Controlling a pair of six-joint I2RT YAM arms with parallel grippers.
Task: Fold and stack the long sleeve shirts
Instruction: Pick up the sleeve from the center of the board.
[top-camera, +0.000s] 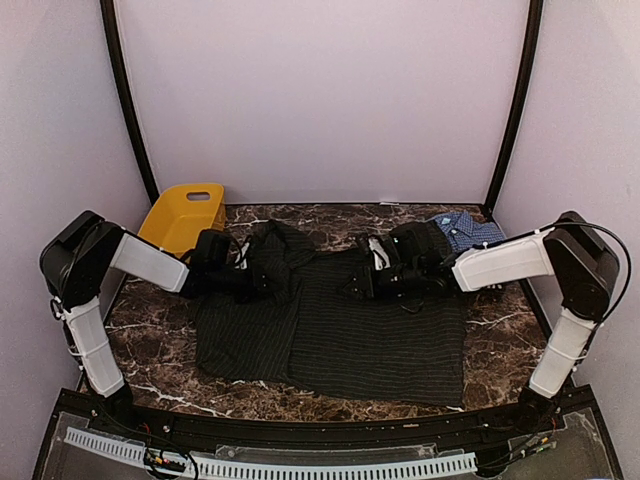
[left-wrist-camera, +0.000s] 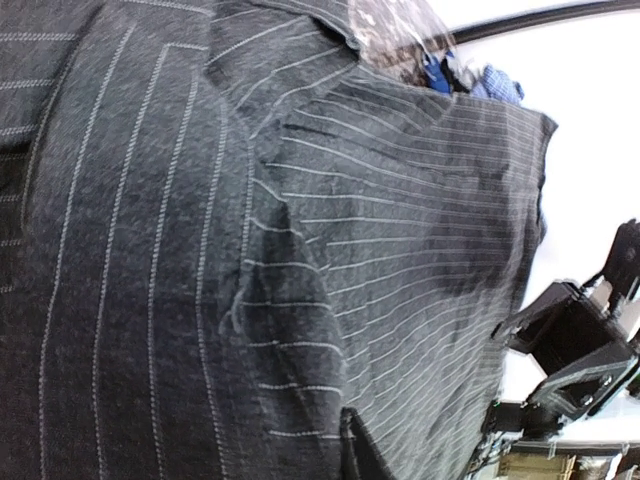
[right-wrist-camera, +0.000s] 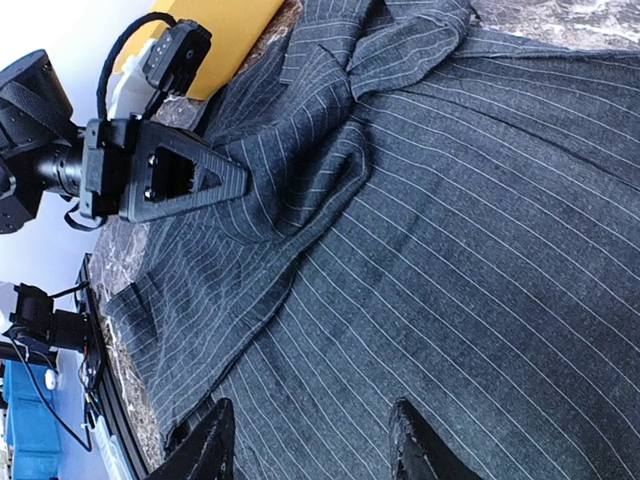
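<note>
The black pinstriped shirt (top-camera: 370, 330) lies spread across the middle of the marble table, its left part folded over and bunched near the collar. My left gripper (top-camera: 262, 283) is shut on a fold of this shirt at its left side. In the right wrist view its closed tip (right-wrist-camera: 240, 180) is buried in the cloth. In the left wrist view the cloth (left-wrist-camera: 300, 250) fills most of the frame and drapes over the fingers. My right gripper (top-camera: 358, 282) is open just above the shirt's upper middle; its fingertips (right-wrist-camera: 215, 445) stand wide apart over flat cloth. The blue checked shirt (top-camera: 466, 231) lies crumpled at the back right.
A yellow plastic basket (top-camera: 185, 214) stands at the back left corner, behind my left arm. Pale walls enclose the table (top-camera: 500, 330) on three sides. Bare marble shows in front of the shirt and at the right.
</note>
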